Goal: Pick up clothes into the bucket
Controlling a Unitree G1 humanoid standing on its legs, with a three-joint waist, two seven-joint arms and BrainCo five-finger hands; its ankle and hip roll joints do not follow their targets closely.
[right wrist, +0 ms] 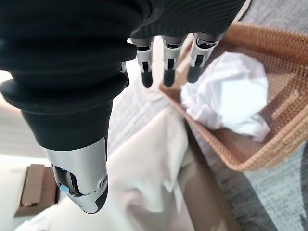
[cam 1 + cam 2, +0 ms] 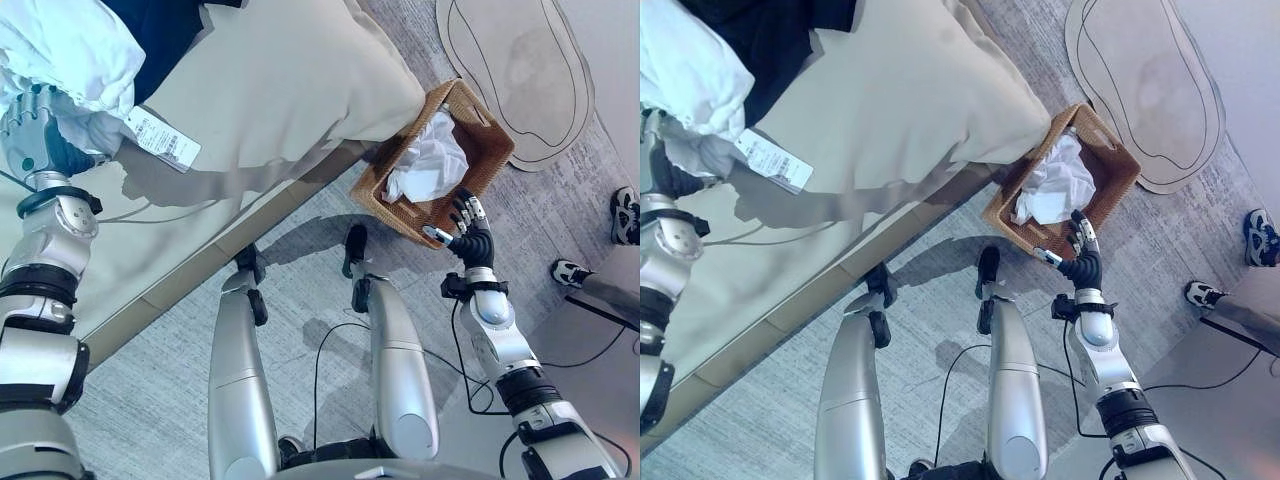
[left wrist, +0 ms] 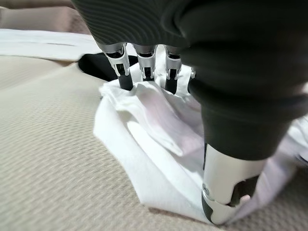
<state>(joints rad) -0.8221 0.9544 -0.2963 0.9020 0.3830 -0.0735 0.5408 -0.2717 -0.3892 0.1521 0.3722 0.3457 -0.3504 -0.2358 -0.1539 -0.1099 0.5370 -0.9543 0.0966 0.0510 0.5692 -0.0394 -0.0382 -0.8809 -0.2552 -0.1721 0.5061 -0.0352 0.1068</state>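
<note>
Up on the bed (image 2: 250, 100), whose beige cover has a fine woven grain, the left hand (image 3: 159, 72) presses its dark-tipped fingers (image 3: 126, 79) down into a crumpled white garment (image 3: 154, 159), with the thumb (image 3: 226, 192) set against the cloth's opposite edge, about to close on the soft folds between them. From the head views this white garment (image 2: 60, 50) lies bunched on the bed at the upper left, a paper tag (image 2: 160, 138) hanging from it, and a dark navy garment (image 2: 165, 30) lies just beside it, touching. On the grey carpet (image 2: 300, 280) by the bed's corner sits the basket (image 2: 485, 125), a rectangular wicker one of brown weave, tilted against the bed edge, and inside it rests another crumpled white cloth (image 2: 430, 160). The right hand (image 2: 465, 225) hovers just beside the basket's near rim, its fingers (image 1: 166, 65) straight and relaxed, thumb apart, holding nothing. A pale oval rug (image 2: 520, 70) with dark outline lies beyond the basket. A person's sneakers (image 2: 625, 215) show at the right edge.
</note>
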